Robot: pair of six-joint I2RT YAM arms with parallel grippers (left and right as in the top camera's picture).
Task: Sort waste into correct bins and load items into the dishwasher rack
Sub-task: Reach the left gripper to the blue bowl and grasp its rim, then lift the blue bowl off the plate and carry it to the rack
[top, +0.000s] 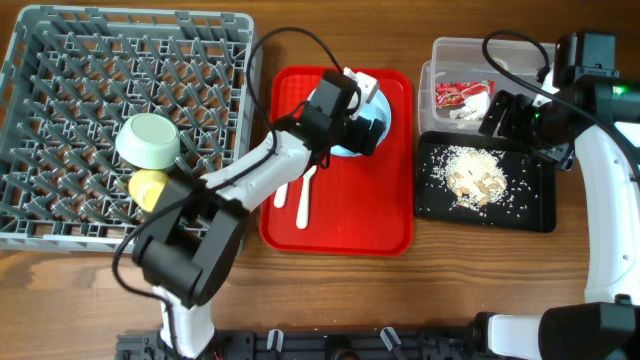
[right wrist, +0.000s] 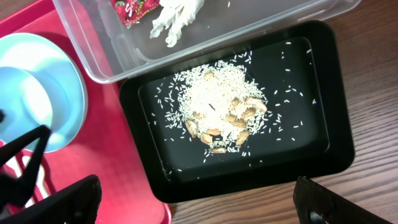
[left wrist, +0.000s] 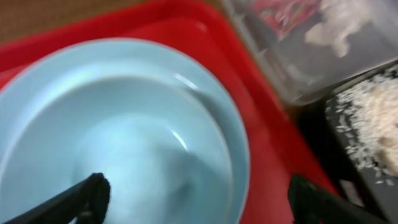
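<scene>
Waste sorting is judged complete: red wrapper (right wrist: 134, 9) and napkin (right wrist: 177, 18) are in the clear tub (right wrist: 93, 59), and the rice scraps (right wrist: 217, 109) are heaped in the black tray (right wrist: 323, 137). Rack loading is in hand. The green saucer-bowl (top: 148, 140) and yellow cup (top: 150, 188) sit in the rack (top: 60, 90). The light blue bowl (right wrist: 22, 99), seated on the plate (right wrist: 65, 81), and the white cutlery (top: 305, 195) are on the red tray (top: 340, 225). The left arm is stretched from its base, past the rack corner, to the far end of the red tray, wrist pitched down over the bowl. The left gripper (left wrist: 199, 193) is spread wide, one finger over the bowl's inside, the other beyond the plate rim; contact cannot be told. Next move, as judged: lower, close on the bowl's rim without catching the plate, lift, carry to a free peg row. The right gripper (right wrist: 196, 202) is also spread wide, holds nothing, and hovers over the far edge of the black tray.
</scene>
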